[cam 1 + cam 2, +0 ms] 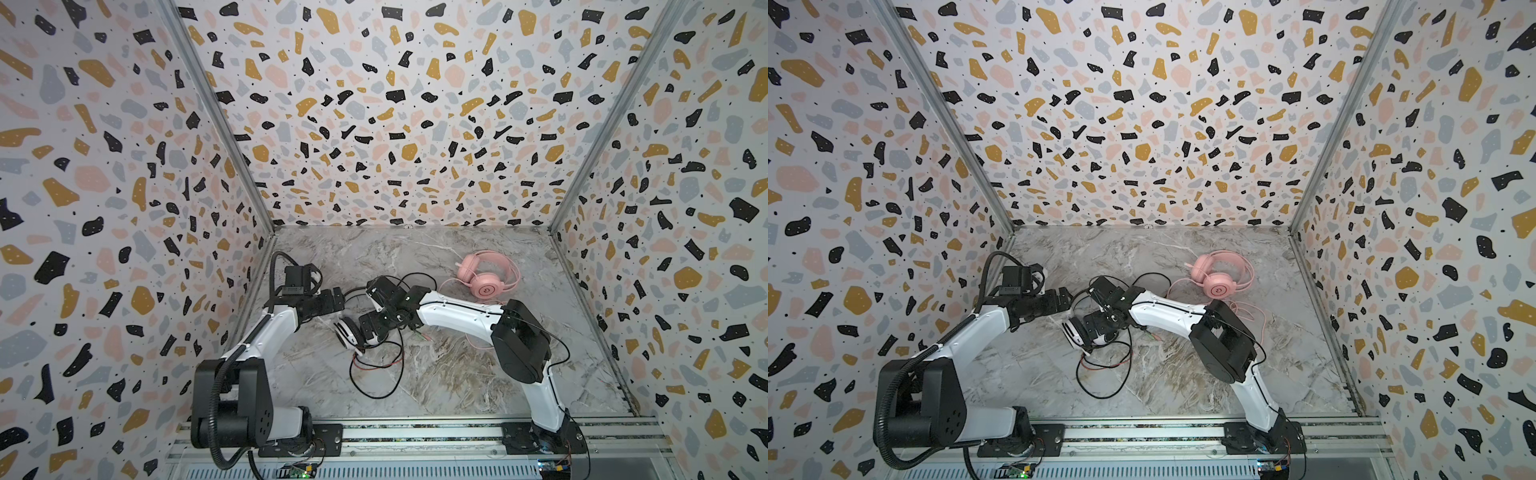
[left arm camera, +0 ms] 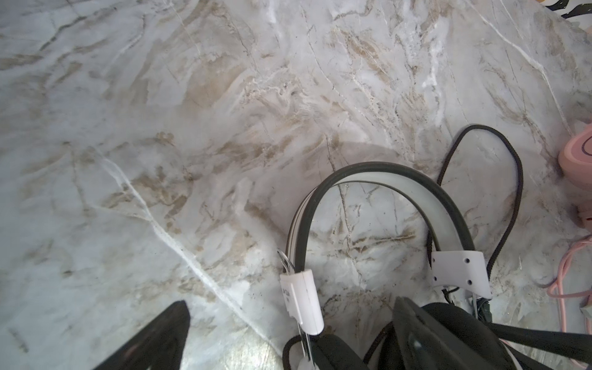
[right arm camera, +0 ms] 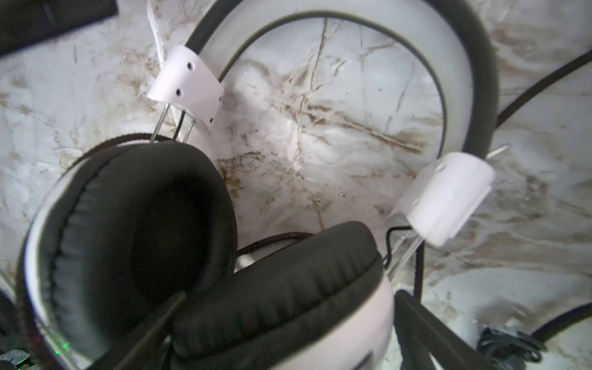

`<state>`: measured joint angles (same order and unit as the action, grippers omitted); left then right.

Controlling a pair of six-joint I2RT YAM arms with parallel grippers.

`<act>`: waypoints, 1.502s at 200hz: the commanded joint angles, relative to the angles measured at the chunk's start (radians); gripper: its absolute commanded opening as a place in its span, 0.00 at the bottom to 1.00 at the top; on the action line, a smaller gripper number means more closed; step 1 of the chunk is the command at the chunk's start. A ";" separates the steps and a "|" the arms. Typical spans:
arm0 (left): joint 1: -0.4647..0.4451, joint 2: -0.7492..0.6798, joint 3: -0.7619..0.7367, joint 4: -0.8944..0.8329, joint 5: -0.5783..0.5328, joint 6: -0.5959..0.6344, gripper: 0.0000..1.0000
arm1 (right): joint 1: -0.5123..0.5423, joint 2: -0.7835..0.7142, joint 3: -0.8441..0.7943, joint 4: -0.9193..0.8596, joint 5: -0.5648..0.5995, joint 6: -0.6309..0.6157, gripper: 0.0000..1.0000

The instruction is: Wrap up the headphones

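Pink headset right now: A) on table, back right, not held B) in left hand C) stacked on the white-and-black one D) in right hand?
A: in both top views the pink headset lies on the table at the back right, apart from the left hand and right hand, which are at the white-and-black headset.

You're looking into a robot lab test cell: terrazzo-print panels point(image 1: 374, 104) close the left, right and far sides, aluminium posts point(image 1: 216, 120) frame the corners, and a marble-print tabletop point(image 1: 457, 374) meets a near mounting rail point(image 1: 415, 432) carrying bare circuit boards point(image 1: 300, 472).
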<state>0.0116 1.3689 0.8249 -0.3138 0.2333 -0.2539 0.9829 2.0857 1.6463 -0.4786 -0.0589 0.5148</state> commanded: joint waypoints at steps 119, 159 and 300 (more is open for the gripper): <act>0.004 0.005 -0.015 0.025 0.044 -0.015 0.97 | -0.062 0.157 0.227 -0.121 0.176 -0.097 0.89; 0.004 0.008 -0.013 0.023 0.055 -0.007 0.96 | -0.064 0.173 0.261 -0.154 0.200 -0.135 0.63; -0.011 -0.047 -0.083 0.191 0.268 -0.089 0.91 | -0.100 -0.482 -0.409 0.362 0.162 -0.215 0.47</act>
<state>0.0109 1.3411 0.7628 -0.2146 0.3901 -0.3004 0.8986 1.6897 1.2633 -0.2523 0.1444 0.3031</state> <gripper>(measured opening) 0.925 0.473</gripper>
